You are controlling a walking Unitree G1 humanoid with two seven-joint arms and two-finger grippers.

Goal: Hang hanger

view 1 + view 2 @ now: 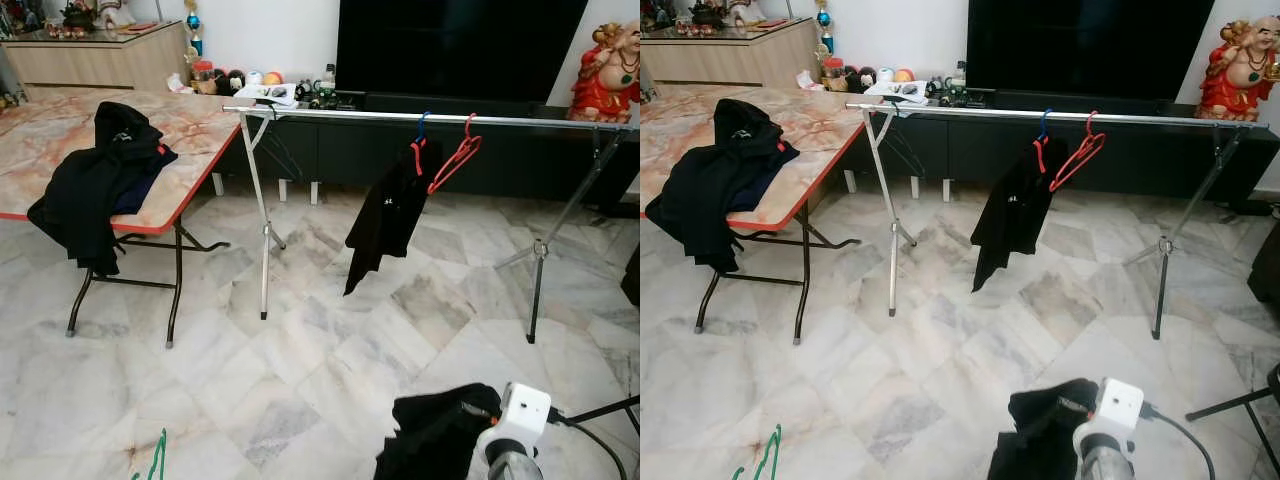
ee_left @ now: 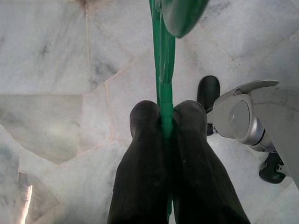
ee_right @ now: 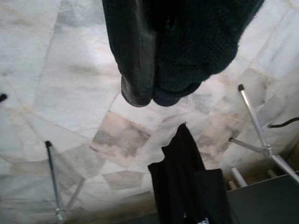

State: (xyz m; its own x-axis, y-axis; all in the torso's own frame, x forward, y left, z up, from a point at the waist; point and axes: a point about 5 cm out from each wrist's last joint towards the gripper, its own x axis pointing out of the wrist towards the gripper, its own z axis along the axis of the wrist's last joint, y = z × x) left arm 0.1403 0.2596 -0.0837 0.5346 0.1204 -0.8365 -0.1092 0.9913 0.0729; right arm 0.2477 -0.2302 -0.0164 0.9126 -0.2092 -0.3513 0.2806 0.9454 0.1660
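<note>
My left gripper (image 2: 167,114) is shut on a green hanger (image 2: 161,56), which pokes up low at the left over the floor (image 1: 155,458). Low at the right, my right gripper (image 3: 154,88) is shut on a black garment (image 1: 440,430) that bunches over its fingers. Ahead stands a silver clothes rail (image 1: 430,117) on tripod legs. From the rail hang a black garment (image 1: 385,215) on a red hanger with a blue hook, and beside it an empty red hanger (image 1: 455,155).
A folding table (image 1: 195,130) at the left carries a pile of black clothes (image 1: 95,185). Behind the rail are a dark TV cabinet (image 1: 330,150) and a red statue (image 1: 610,75). A black stand leg and cable (image 1: 600,415) lie at the right.
</note>
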